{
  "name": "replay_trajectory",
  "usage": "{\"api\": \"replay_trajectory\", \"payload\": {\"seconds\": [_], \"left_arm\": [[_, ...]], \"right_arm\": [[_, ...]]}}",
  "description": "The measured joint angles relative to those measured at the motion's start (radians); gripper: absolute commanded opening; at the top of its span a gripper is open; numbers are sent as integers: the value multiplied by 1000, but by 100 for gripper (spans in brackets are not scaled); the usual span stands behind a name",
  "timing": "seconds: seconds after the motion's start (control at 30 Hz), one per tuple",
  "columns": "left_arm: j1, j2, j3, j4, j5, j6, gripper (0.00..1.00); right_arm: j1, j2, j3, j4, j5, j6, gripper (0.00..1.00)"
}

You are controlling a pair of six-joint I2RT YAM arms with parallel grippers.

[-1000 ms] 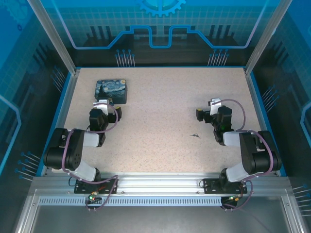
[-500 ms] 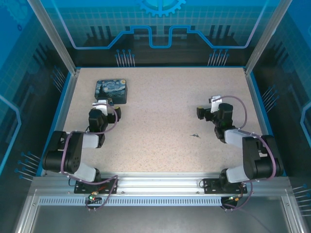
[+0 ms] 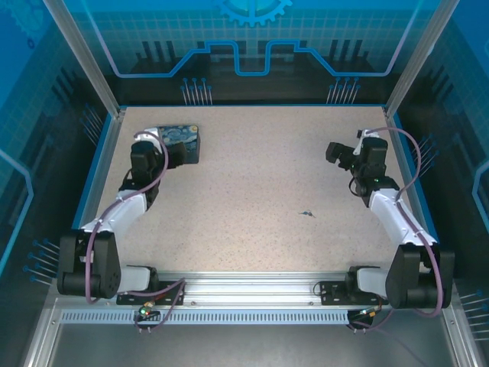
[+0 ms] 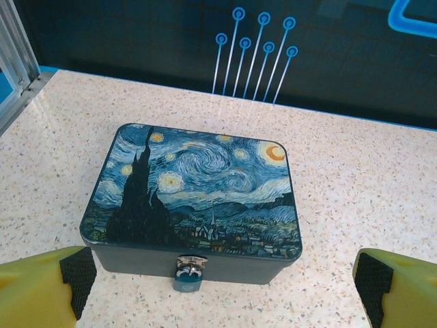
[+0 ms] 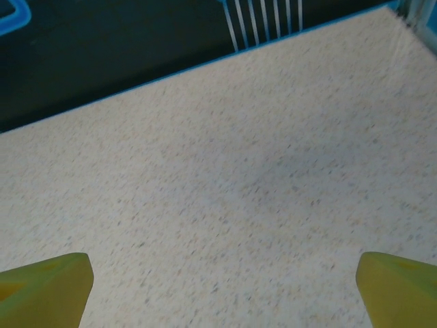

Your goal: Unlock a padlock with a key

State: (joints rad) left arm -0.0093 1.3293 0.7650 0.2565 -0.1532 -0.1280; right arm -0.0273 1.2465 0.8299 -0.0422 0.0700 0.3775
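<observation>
The padlock [image 4: 188, 280], small and bluish with a silvery shackle, hangs from the latch on the near wall of a night-sky printed box [image 4: 194, 191]. My left gripper [image 4: 222, 295] is open well above it, its yellow fingertips [image 4: 41, 290] far apart. From above, that gripper [image 3: 170, 157] covers the near edge of the box [image 3: 186, 136]. The key [image 3: 306, 213] lies flat on the table right of centre. My right gripper [image 3: 340, 153] hovers open further back on the right, well away from the key, over bare table [image 5: 225, 205].
The speckled table [image 3: 244, 183] has a blue raised border and metal posts at the back corners. A dark back wall [image 4: 205, 41] stands close behind the box. Both arm bases sit on the rail at the near edge.
Both arms have stretched away from their bases. The left gripper rose higher above the table. The right gripper moved back and to the right, further from the key. Both stayed open.
</observation>
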Motion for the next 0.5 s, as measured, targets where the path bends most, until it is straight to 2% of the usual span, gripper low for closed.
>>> {"api": "replay_trajectory", "payload": {"seconds": [0.23,0.5], "left_arm": [[18,140,277,-233,-26,-59,99],[110,362,578,-455,6,-134,99]], "right_arm": [[37,-9,21,-163,-38,43,100],[77,-90,21,-252,-55,74,100]]}}
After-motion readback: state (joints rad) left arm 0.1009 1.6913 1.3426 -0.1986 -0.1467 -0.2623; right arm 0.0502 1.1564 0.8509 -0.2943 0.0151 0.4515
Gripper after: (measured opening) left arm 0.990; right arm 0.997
